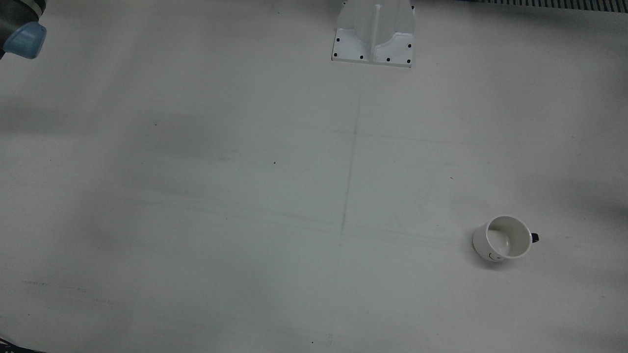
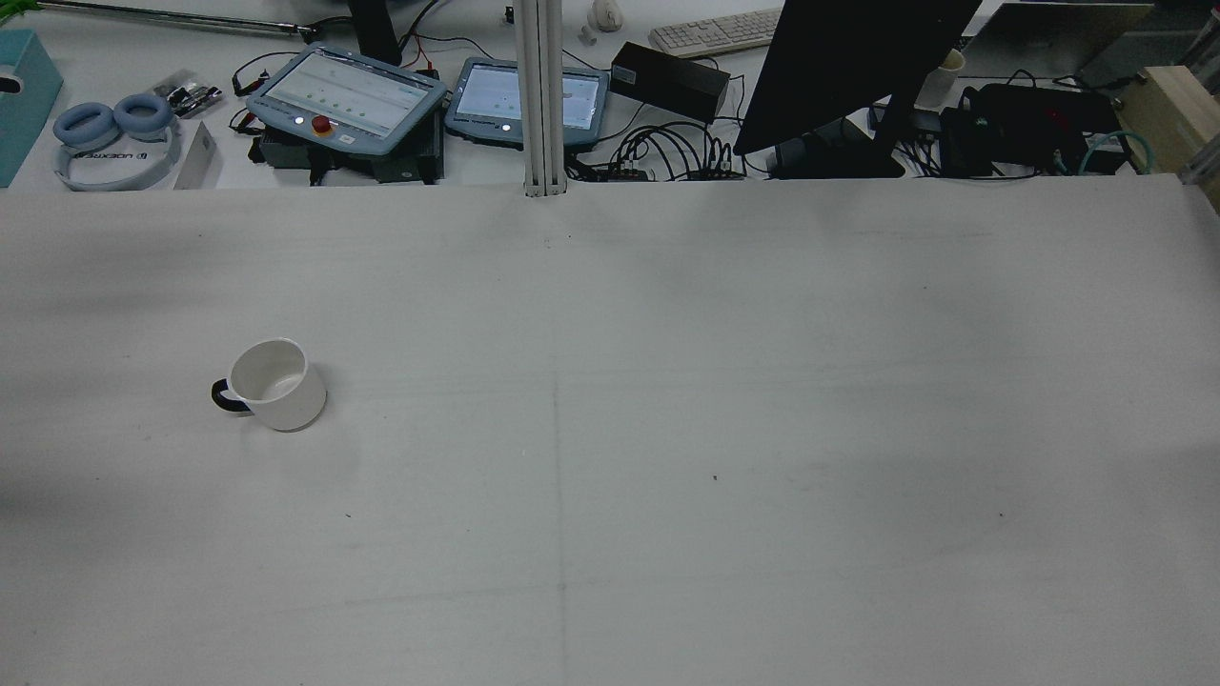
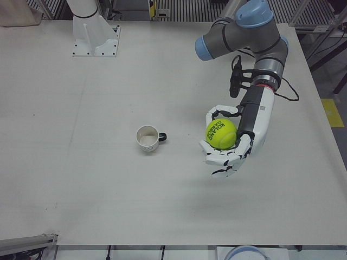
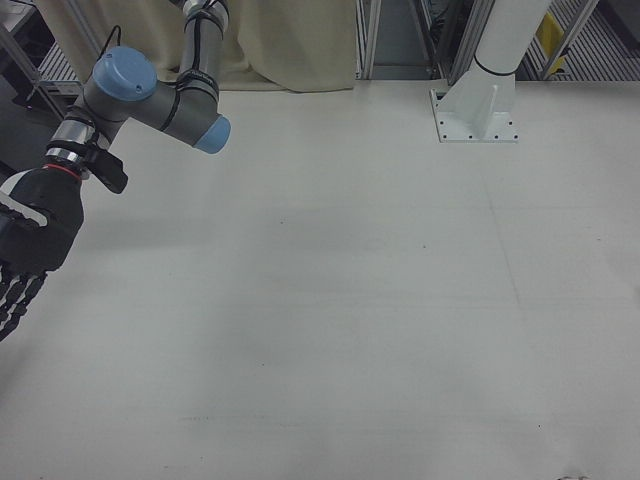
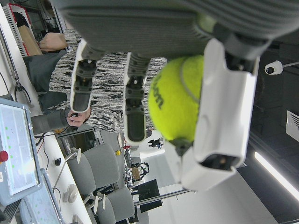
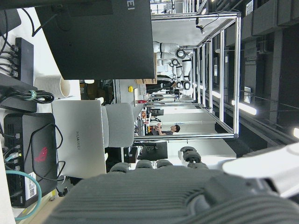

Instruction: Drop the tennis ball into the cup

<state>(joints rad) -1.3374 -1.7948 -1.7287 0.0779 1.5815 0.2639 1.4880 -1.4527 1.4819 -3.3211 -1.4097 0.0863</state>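
Note:
A white cup (image 3: 147, 138) with a dark handle stands upright on the table; it also shows in the front view (image 1: 503, 239) and the rear view (image 2: 272, 384). My left hand (image 3: 230, 146) is shut on a yellow-green tennis ball (image 3: 220, 134) and holds it above the table, well to the right of the cup in the left-front view. The left hand view shows the ball (image 5: 177, 98) between the fingers (image 5: 133, 107) and the palm. My right hand (image 4: 25, 250) hangs at the left edge of the right-front view, fingers spread and empty, far from the cup.
The white arm pedestal (image 1: 373, 34) is bolted at the robot's side of the table and also shows in the left-front view (image 3: 95, 32). The right arm's elbow (image 1: 22, 39) is in the front view's top-left corner. Tablets (image 2: 348, 95), a monitor (image 2: 848, 67) and cables lie beyond the table's operator edge.

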